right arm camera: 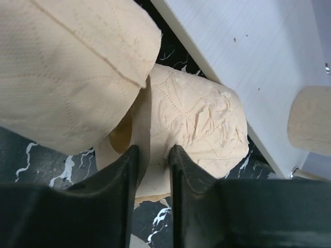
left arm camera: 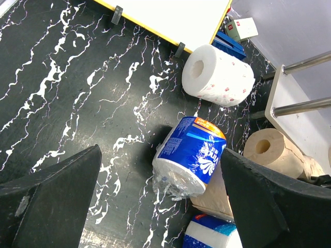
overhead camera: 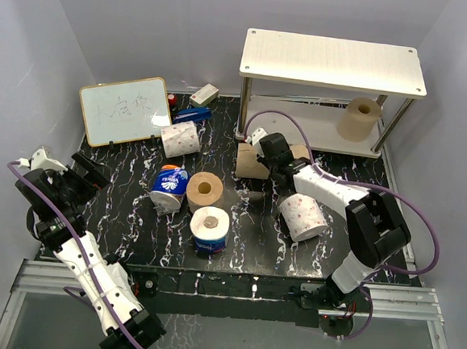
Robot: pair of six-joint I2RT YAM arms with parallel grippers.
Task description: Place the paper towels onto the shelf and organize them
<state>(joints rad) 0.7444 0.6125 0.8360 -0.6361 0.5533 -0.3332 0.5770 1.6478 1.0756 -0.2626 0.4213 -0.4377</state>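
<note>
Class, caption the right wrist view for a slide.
Right gripper pinches the wall of a tan roll beside the shelf, second tan roll alongside.

Yellow-framed whiteboard (overhead camera: 125, 109) stands on black marbled table (overhead camera: 132, 223); blue object (overhead camera: 191, 116) and small box (overhead camera: 204, 95) beside it.

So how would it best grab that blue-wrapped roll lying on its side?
Probably across the curved middle of the blue-wrapped roll, from above, with the open left gripper. It lies on its side and its wrapper seems to cover the ends, so no core to hook. The upright tan roll close beside it leaves one finger little room.
</note>
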